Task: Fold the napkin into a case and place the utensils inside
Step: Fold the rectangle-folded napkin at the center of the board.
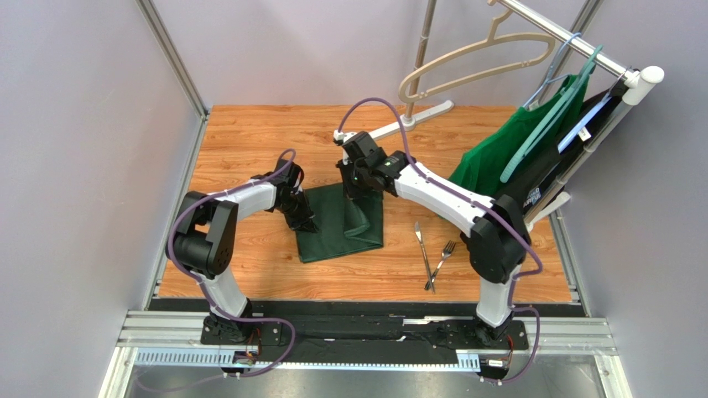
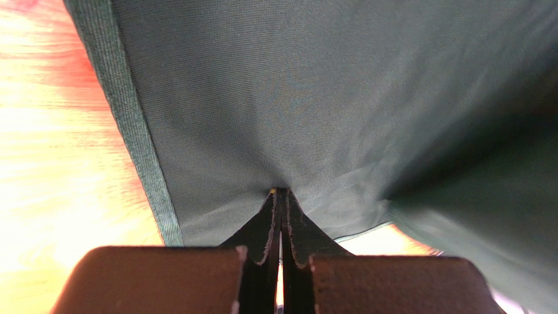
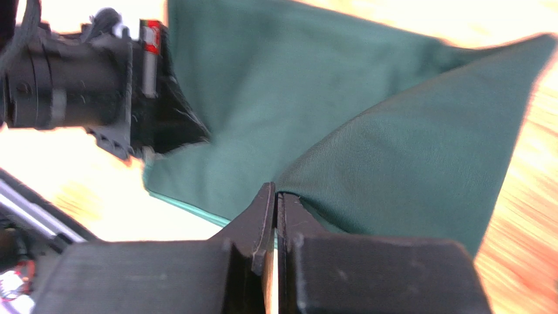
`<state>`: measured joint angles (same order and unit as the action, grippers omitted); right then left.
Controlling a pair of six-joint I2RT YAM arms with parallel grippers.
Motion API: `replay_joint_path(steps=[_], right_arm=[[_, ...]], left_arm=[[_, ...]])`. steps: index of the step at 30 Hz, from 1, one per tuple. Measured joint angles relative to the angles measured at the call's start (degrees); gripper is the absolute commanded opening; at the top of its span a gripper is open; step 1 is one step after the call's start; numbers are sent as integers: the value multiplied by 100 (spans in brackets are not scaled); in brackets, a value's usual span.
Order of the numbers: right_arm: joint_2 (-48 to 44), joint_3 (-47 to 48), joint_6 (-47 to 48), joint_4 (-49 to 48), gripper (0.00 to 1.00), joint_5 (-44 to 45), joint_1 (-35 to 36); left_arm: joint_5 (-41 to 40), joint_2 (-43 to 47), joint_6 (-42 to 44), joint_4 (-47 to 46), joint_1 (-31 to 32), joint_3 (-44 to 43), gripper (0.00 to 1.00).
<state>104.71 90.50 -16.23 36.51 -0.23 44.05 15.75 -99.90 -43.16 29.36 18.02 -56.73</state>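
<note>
**Both grippers pinching the dark green cloth; cutlery lying loose beside it**

Top external view: The napkin (image 1: 336,228) lies at the middle of the wooden table (image 1: 249,141), partly doubled over, with a second layer along its right side. Its lower hem slants from lower left up to the right. The left gripper (image 1: 305,220) sits at the cloth's left edge and the right gripper (image 1: 358,197) at its upper right. From this height I cannot tell how their fingers stand. The utensils lie on bare wood just right of the cloth, with nothing tucked into the fold. The knife (image 1: 423,246) and the fork (image 1: 443,257) both run roughly top to bottom in the frame. The fork's tines point to the upper right, and the two lower ends meet. A brighter green garment (image 1: 499,157) hangs on a light blue hanger at the upper right.

Left wrist view: The left gripper (image 2: 281,196) has its fingers pressed together on a pinch of napkin (image 2: 327,98). The hemmed edge runs from the upper left down toward the centre, with table (image 2: 52,163) to its left.

Right wrist view: The right gripper (image 3: 276,194) is clamped on a raised fold of napkin (image 3: 406,150). The left gripper (image 3: 171,124) grips the cloth at the upper left.
</note>
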Motion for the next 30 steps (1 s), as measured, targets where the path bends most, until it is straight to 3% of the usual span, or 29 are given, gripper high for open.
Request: replay_joint_path(steps=[9, 19, 30], right_arm=[[1152, 446, -238, -120, 0, -898, -37], [984, 389, 149, 72, 0, -1429, -203], [927, 643, 249, 232, 0, -2293, -365]], left_arm=[[-46, 234, -17, -271, 0, 269, 0], [-479, 1202, 157, 142, -52, 332, 0], [-820, 654, 260, 208, -92, 350, 0]])
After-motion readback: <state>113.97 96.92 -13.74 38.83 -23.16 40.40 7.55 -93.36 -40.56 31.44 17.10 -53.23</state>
